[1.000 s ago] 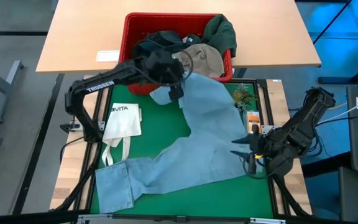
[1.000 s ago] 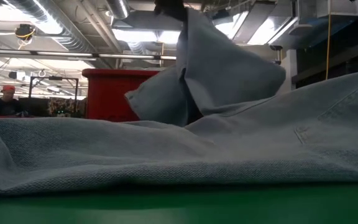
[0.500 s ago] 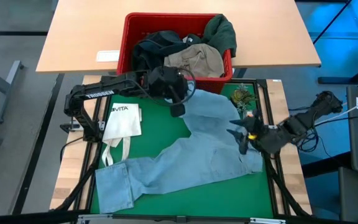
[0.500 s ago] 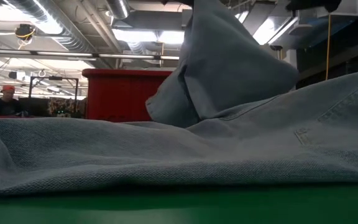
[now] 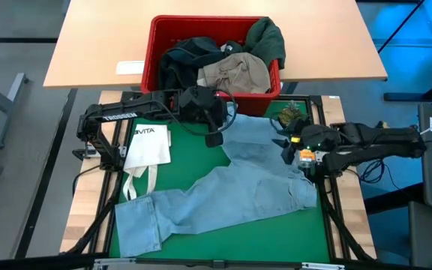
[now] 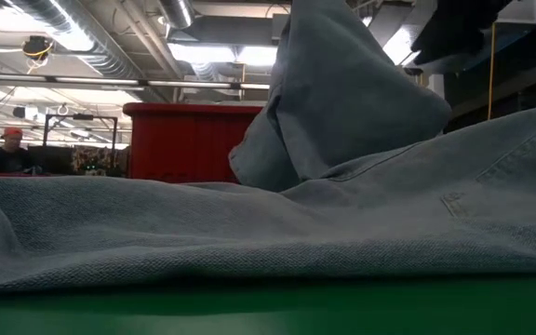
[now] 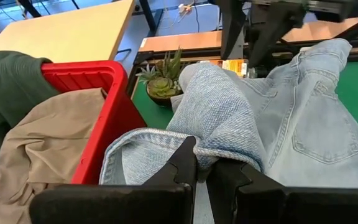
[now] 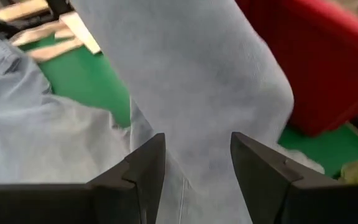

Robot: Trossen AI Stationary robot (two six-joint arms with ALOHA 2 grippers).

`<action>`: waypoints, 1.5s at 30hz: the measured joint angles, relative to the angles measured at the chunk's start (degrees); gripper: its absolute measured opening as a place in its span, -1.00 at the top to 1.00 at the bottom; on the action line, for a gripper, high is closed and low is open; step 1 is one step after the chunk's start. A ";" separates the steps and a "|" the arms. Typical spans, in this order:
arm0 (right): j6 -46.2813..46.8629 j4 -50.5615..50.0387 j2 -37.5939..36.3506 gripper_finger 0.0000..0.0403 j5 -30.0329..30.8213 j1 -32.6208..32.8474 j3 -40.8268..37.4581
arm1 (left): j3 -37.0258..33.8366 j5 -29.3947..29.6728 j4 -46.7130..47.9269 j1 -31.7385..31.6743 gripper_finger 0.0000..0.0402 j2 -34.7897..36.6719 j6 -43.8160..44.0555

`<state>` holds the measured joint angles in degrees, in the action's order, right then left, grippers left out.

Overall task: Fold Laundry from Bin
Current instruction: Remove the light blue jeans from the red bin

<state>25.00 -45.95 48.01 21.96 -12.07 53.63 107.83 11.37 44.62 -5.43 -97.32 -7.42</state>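
Light blue jeans (image 5: 238,191) lie spread on the green mat. One leg (image 6: 352,93) rises to my left gripper (image 5: 215,136), which is shut on its hem end just in front of the red bin (image 5: 150,52). The bin holds dark, khaki (image 5: 235,73) and dark green (image 5: 267,37) garments. My right gripper (image 5: 280,146) hovers open over the jeans' right part and points toward the raised leg (image 8: 191,81). The cloth shows ahead of its fingers, and nothing is between them. My left gripper (image 7: 202,157) pinches the hem end (image 7: 166,138) of one jeans leg between its two fingers, coming in slanting downward from the table's left. The denim bunches and folds over at the fingertips. That end is lifted clear, and the rest of the jeans lies on the mat.
A white tote bag (image 5: 147,146) lies on the mat's left part beside the left arm. A small potted plant (image 5: 292,114) and an orange item (image 5: 304,141) sit at the mat's right edge near my right gripper. The wooden table (image 5: 96,45) behind carries the bin.
My left gripper has carried the raised hem end a little away from the bin, toward the near edge, still shut. My right arm has swung toward the far edge and turned its open gripper toward the raised leg. The rest of the jeans has stayed flat.
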 joint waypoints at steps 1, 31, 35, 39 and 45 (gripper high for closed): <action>0.01 -0.94 -0.50 0.10 -0.71 -1.48 -0.02 | 0.00 -0.02 0.09 0.06 0.91 0.00 0.00; -18.02 -3.06 5.92 0.10 -45.96 -28.12 -0.09 | 0.00 -0.07 2.49 3.65 0.91 -0.02 1.29; -18.04 -3.06 6.21 0.10 -49.57 -28.12 -0.09 | 0.00 -0.08 2.49 3.65 0.91 -0.02 1.28; -18.00 -1.94 6.25 0.10 -49.73 -28.12 -0.09 | 0.00 -0.08 2.49 3.65 0.91 -0.02 1.27; -17.92 4.23 6.25 0.29 -56.05 -28.12 -0.09 | 0.00 -0.08 2.49 3.65 0.91 -0.02 1.27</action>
<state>7.09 -41.72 54.26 -34.09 -40.18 53.54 107.83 11.29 47.11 -1.78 -97.34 -6.15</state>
